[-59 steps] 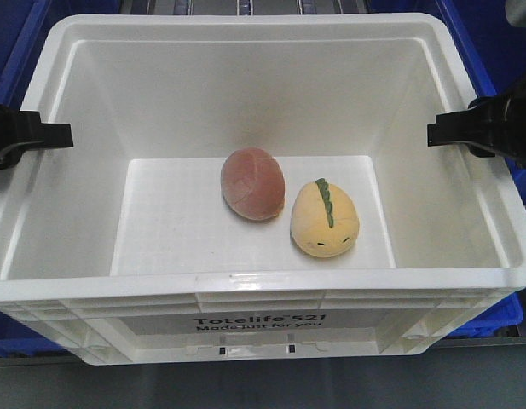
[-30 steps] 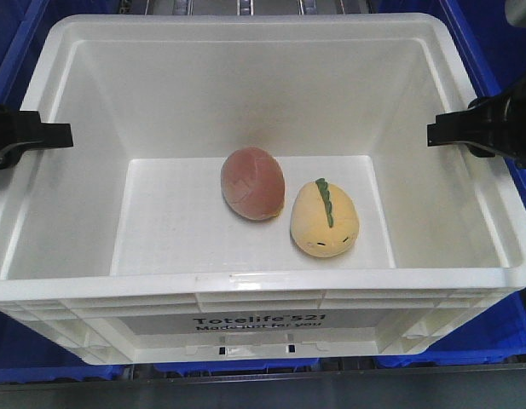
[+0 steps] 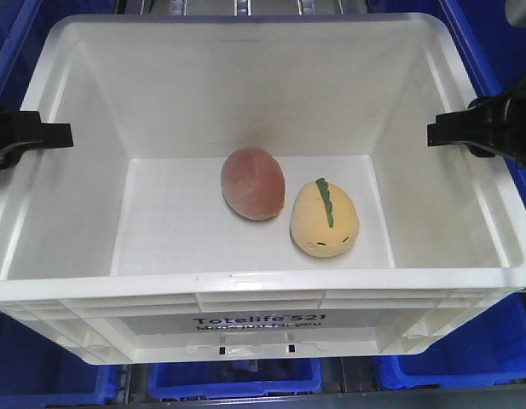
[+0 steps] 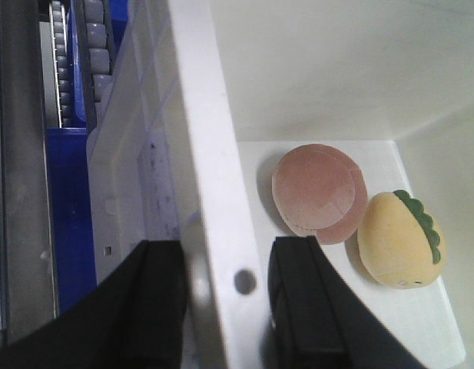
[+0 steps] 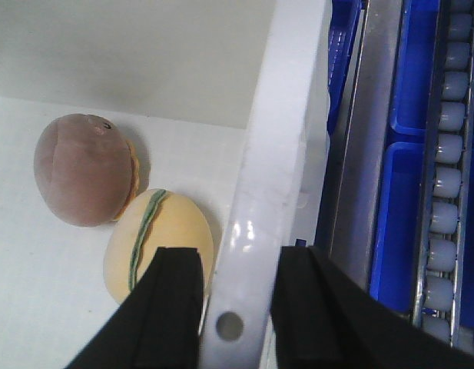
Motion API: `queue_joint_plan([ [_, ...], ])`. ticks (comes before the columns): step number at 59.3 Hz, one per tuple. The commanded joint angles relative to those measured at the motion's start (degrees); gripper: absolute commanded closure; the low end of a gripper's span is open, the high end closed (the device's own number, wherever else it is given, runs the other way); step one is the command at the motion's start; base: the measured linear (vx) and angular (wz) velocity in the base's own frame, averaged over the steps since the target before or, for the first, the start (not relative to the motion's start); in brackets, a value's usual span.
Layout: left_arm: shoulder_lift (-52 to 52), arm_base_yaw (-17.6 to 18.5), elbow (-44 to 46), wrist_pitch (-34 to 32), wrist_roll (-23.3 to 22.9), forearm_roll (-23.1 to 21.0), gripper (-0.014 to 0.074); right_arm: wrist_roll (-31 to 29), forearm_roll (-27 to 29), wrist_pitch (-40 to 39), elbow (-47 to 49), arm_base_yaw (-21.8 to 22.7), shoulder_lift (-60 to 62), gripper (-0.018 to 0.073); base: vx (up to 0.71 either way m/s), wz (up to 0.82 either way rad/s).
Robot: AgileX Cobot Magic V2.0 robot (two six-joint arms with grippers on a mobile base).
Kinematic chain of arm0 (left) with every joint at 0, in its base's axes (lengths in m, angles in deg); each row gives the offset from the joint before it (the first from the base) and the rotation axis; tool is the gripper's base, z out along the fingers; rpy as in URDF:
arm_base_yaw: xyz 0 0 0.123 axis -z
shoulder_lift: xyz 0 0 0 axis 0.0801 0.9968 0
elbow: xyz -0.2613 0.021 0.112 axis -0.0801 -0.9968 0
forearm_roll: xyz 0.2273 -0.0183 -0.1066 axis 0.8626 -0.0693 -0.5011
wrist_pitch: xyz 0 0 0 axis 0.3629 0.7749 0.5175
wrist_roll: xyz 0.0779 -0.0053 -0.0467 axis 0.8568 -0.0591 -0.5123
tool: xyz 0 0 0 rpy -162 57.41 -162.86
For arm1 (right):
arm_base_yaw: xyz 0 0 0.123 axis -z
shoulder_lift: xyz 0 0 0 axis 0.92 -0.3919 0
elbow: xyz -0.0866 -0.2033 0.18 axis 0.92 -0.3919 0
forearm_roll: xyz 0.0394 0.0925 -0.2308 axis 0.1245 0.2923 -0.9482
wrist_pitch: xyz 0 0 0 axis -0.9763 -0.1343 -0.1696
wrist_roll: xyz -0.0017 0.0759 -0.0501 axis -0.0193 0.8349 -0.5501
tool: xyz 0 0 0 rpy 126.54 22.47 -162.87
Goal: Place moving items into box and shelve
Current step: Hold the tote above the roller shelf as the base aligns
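Blue bins (image 3: 467,366) around — white tote (image 3: 245,298) looks stiff and light, left gripper (image 4: 229,261) and right gripper (image 5: 237,257) each pinching a side rim — the best hold; soft plush eggs (image 3: 252,183) may roll.

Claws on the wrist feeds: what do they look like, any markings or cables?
The left claw and right claw match: each has two broad, flat, matte black fingers with blunt tips. No markings or cables show in any view.

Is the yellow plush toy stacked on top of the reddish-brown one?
No, the yellow plush toy lies beside the reddish-brown plush toy on the floor of the white tote.
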Motion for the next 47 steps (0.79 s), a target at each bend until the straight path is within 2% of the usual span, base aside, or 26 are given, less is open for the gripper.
queue_joint_plan([
  [1, -1.56, 0.55, 2.59, -7.00, 0.58, -4.68, 0.0600, -0.93, 4.39, -6.46, 2.52, -0.07, 1.64, 0.0564, 0.08, -0.01],
  [47, -1.56, 0.55, 2.59, -7.00, 0.58, -4.68, 0.0600, -0.93, 4.39, -6.46, 2.52, -0.07, 1.64, 0.0564, 0.05, 0.00],
])
